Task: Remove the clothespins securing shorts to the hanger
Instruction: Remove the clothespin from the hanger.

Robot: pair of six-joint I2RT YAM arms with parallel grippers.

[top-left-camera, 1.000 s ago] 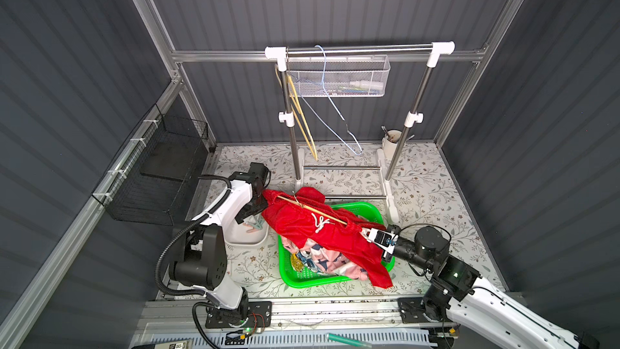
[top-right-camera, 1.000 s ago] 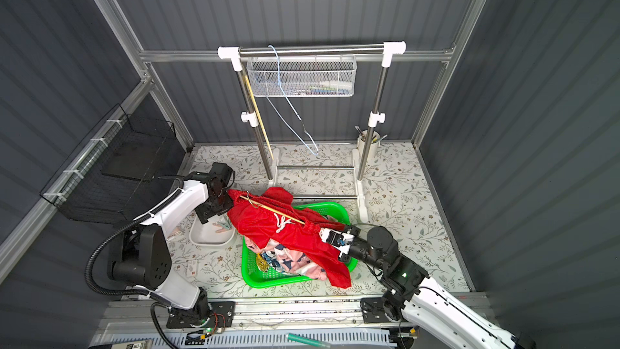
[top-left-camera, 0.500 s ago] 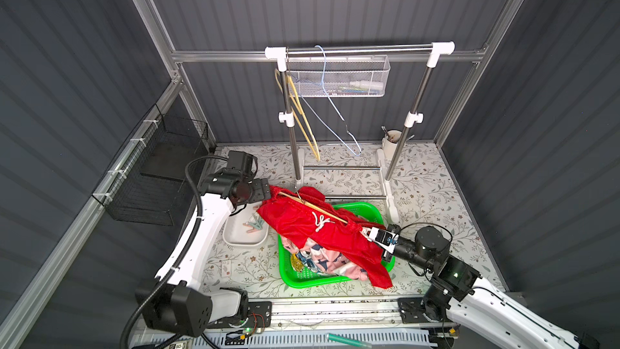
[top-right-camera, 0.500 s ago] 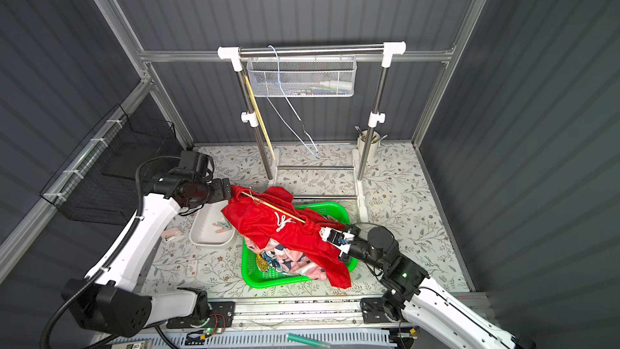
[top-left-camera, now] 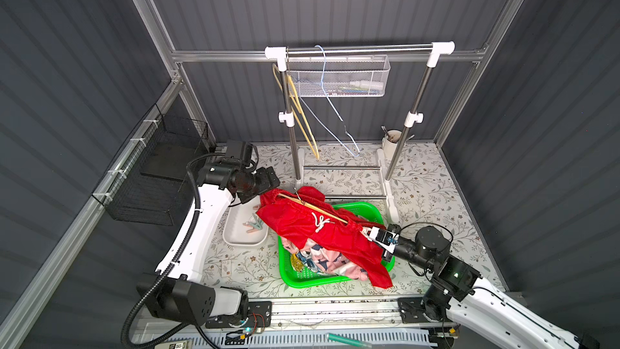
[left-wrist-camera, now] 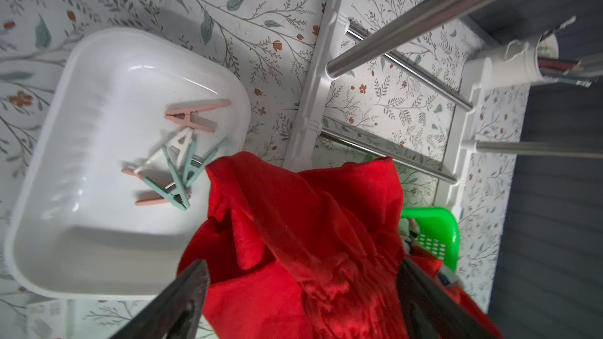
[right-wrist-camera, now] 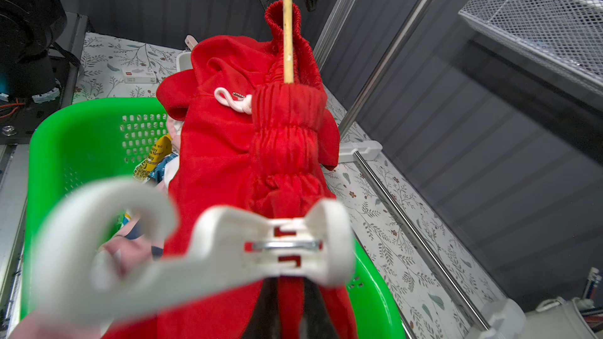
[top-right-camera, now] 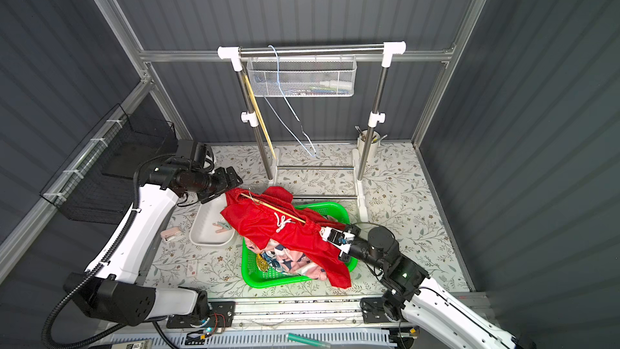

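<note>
The red shorts hang on a wooden hanger that is held slanted over the green basket. My right gripper is shut on red cloth at the hanger's lower end. A white hooked clothespin sits just past its fingertips, clipped on the waistband. My left gripper is open at the shorts' upper left end, its fingers either side of the red cloth. Several loose clothespins lie in the white tray.
Pink printed shorts and other cloth lie in the green basket under the red pair. Behind stands a clothes rack with a wire basket, a yellow hanger and a blue one. A pen cup sits back right, a black wire bin on the left wall.
My left arm has risen from low beside the tray and now reaches down from higher up, its open gripper at the shorts' left end. The right gripper has not moved.
</note>
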